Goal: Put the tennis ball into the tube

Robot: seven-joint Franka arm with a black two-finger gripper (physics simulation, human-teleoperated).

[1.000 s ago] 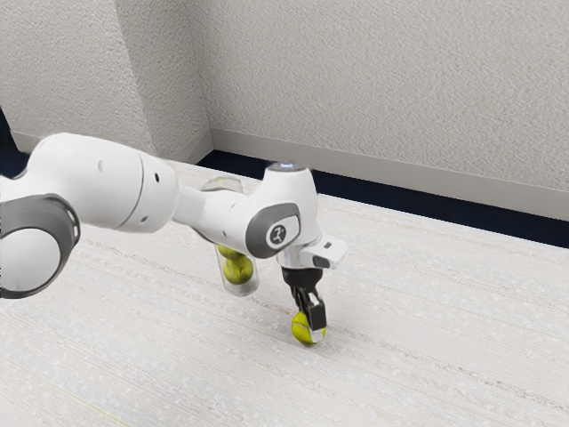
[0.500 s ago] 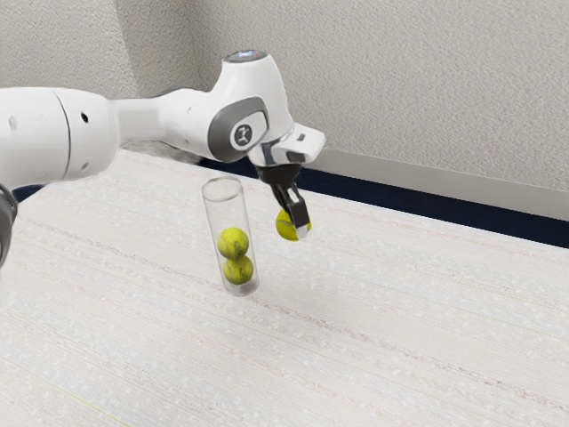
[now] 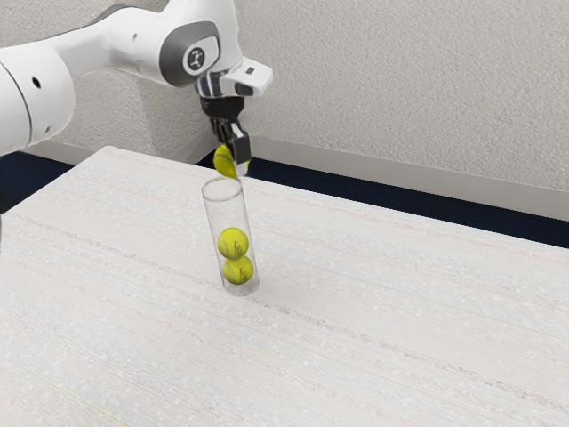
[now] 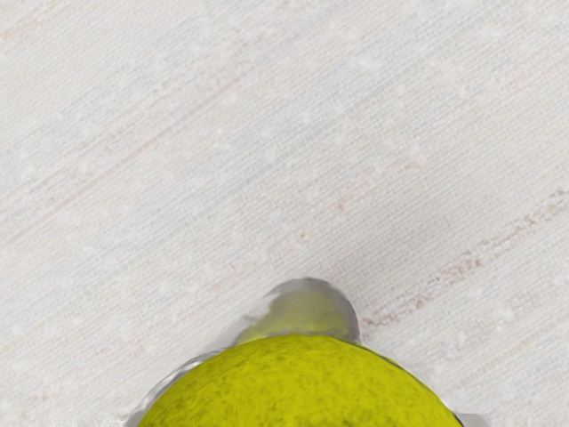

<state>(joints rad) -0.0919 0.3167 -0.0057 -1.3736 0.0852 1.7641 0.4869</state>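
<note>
1. The claw is in the upper left of the exterior view, pointing down, its two fingers pinching the tennis ball from two sides.
2. That ball is just above the mouth of the clear tube and not inside it (whether it touches the rim, I cannot tell).
3. The tube stands on the desk, left of the middle of the exterior view, its open end up; it looks slightly slanted there, with its base toward the exterior view's right.
4. Inside the tube are two more balls, one on the other: the lower ball near the base and the upper ball about midway up. Above them the tube has free room.
5. In the wrist view, the pinched ball covers much of the tube, and part of the tube's clear wall shows beyond it.
6. The white arm comes in from the upper left of the exterior view. A pale wall rises behind the desk, with dark floor at its foot.
</note>
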